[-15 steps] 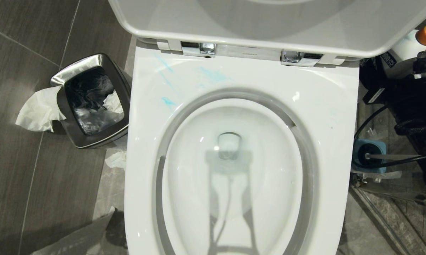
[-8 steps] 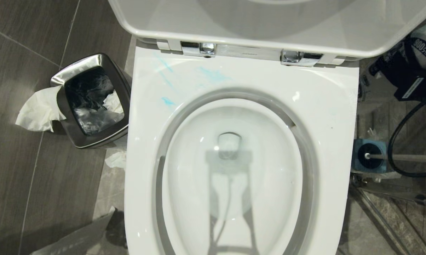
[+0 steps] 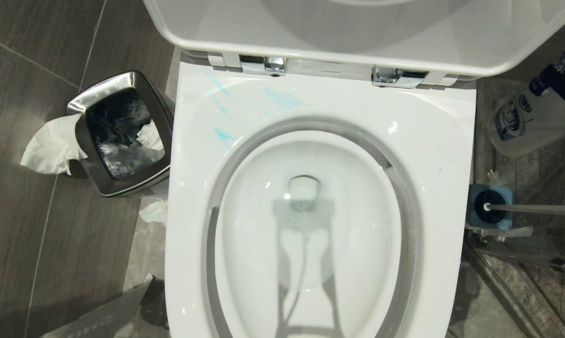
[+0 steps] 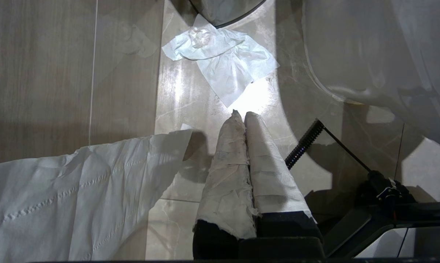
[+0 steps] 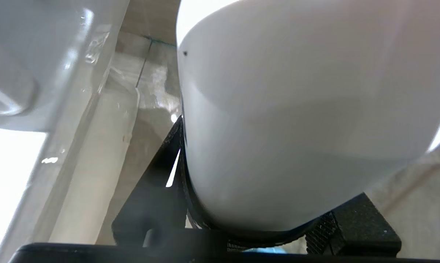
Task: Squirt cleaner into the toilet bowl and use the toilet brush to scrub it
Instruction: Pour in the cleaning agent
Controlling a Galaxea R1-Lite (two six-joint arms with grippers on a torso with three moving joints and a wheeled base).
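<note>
The white toilet bowl (image 3: 357, 211) fills the head view, lid up. Pale teal cleaner (image 3: 282, 98) streaks the back of the rim, with another smear (image 3: 223, 135) at the left. On the floor to the right, the toilet brush's slim handle (image 3: 536, 209) sticks out of its blue holder (image 3: 475, 220). A white cleaner bottle (image 3: 517, 122) with a dark label hangs at the right edge beside the bowl. My right gripper (image 5: 264, 175) holds this bottle (image 5: 296, 109), black fingers on both sides. My left gripper (image 4: 241, 114) is shut and empty, low over the floor.
A steel waste bin (image 3: 123, 131) with tissue hanging out stands left of the toilet. Crumpled tissue (image 4: 220, 58) lies on the floor and a long paper sheet (image 4: 77, 193) hangs above it near my left gripper. A glass partition edge (image 3: 512, 291) runs along the right.
The right arm's black bulk and cable have left the head view. The bottle, earlier at the top right with its orange cap showing, now hangs lower at the right edge, base toward the toilet.
</note>
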